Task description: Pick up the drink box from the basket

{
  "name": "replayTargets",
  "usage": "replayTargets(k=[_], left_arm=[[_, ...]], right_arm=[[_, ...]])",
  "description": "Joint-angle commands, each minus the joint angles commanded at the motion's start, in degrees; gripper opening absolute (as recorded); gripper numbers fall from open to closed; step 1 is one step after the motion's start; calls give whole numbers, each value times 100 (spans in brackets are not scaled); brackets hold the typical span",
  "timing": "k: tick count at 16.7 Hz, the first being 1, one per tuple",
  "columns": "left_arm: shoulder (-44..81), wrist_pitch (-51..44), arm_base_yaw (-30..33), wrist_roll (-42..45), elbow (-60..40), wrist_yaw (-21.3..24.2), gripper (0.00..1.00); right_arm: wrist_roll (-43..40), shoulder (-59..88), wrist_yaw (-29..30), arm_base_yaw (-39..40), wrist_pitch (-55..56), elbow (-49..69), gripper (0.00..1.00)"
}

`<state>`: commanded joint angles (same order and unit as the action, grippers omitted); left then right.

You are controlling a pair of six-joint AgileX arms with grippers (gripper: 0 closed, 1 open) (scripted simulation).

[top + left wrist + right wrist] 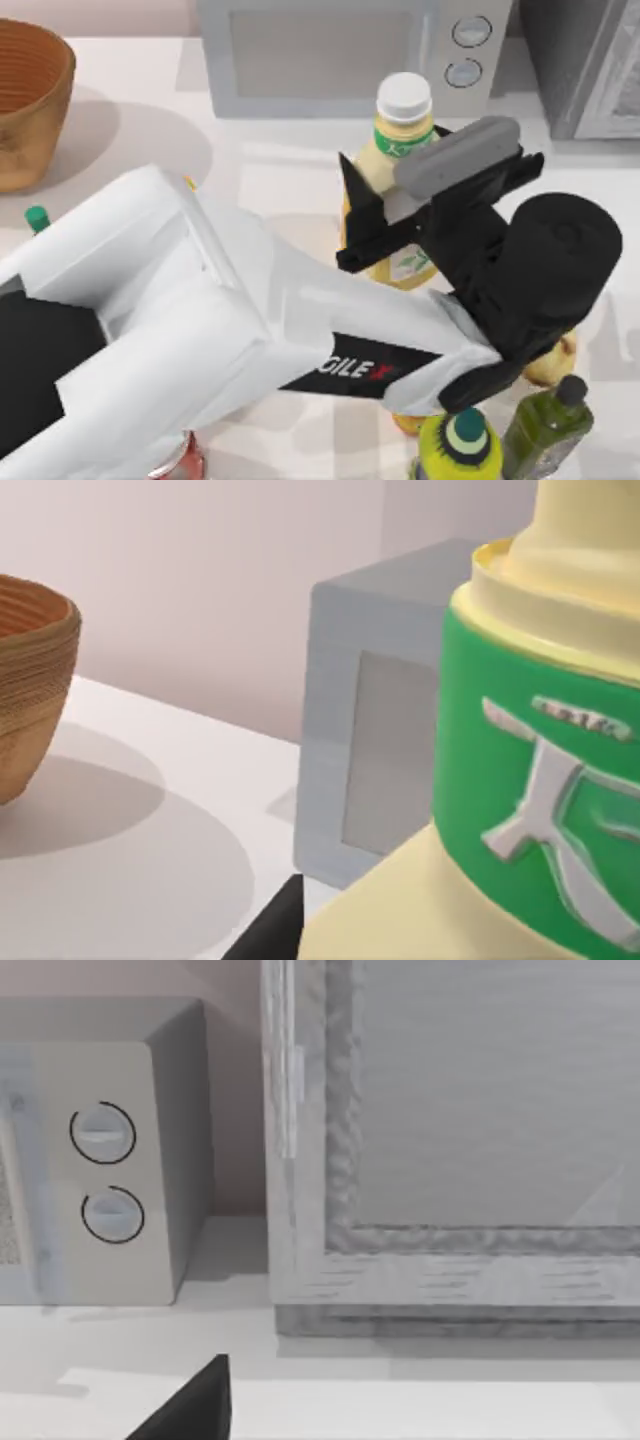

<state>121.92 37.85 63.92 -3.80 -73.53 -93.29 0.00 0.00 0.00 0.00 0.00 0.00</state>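
At the upper left corner of the top view, the basket [30, 100] stands on the white worktop [150, 130], well apart from the drink box. A small green cap [37, 216] peeks out just beside the left arm's white body in the left part of the frame. Right of centre, the left gripper [400, 215] has its dark fingers [362, 205] pinching the drink box [402, 150] around its lower body, so that the white cap and green neck band rise above them in front of the grey microwave [340, 50]. Seen from the left wrist view, the drink box [540, 780] sits very close, with the basket [30, 700] far off. Along the lower right edge stand a yellow jar [460, 445] and a green bottle [545, 425]. One dark fingertip [195, 1405] of the right gripper shows in the right wrist view; I cannot tell its state.
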Motion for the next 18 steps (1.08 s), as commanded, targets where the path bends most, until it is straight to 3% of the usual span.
replayTargets(k=[3,11,18], left_arm=[[21,533,-260,-220,394,-214,0],[-39,858,39,-703,946,-334,0],[-39,858,39,-703,946,-334,53]], right_arm=[[0,0,0,0,0,0,100],[0,0,0,0,0,0,100],[0,0,0,0,0,0,100]])
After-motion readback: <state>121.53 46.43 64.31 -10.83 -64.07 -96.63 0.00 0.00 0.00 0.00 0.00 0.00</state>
